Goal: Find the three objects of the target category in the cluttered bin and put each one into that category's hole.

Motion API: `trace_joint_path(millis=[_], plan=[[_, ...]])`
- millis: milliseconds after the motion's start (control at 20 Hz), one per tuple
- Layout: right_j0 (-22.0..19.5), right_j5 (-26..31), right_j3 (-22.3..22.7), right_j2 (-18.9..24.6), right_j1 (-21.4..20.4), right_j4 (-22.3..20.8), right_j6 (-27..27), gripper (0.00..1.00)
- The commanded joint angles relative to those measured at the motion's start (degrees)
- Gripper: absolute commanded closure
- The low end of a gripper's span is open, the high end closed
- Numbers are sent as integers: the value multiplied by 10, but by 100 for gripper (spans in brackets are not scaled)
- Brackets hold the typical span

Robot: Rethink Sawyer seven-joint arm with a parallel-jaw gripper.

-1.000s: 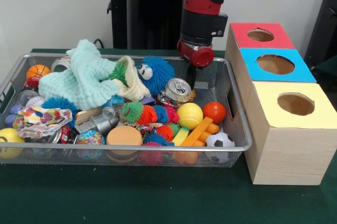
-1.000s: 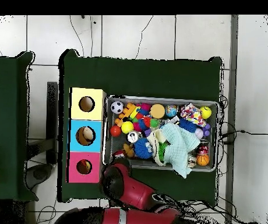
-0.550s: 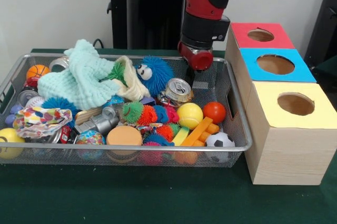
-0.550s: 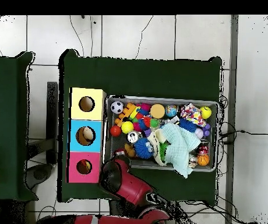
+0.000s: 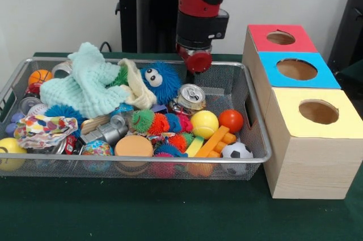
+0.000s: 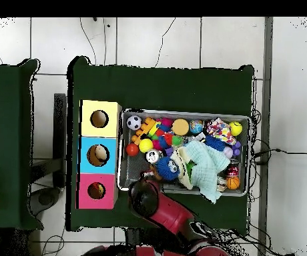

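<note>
A dark green counter (image 5: 170, 218) is covered at the left by a wire bin (image 5: 249, 133) filled with toys. A mint cloth (image 5: 85, 85), a blue fuzzy creature (image 5: 161, 81) and a can (image 5: 191, 96) are seen inside. Above the can the claw (image 5: 195, 59) is hung; its opening cannot be told. A box (image 5: 306, 133) with coloured holes is placed rightmost.

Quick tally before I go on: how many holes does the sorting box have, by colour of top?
Red hole: 1
Blue hole: 1
Yellow hole: 1
Total: 3
</note>
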Motion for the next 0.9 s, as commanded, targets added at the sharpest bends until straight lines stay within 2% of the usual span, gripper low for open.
trace_joint_path(millis=[50, 300, 550, 900], plan=[[-71, 96, 4, 20, -52, -56, 2, 100], [-76, 124, 3, 14, -70, -76, 8, 100], [-102, 143, -1, 31, -76, -97, 8, 100], [-70, 254, -23, -12, -163, -108, -9, 100]])
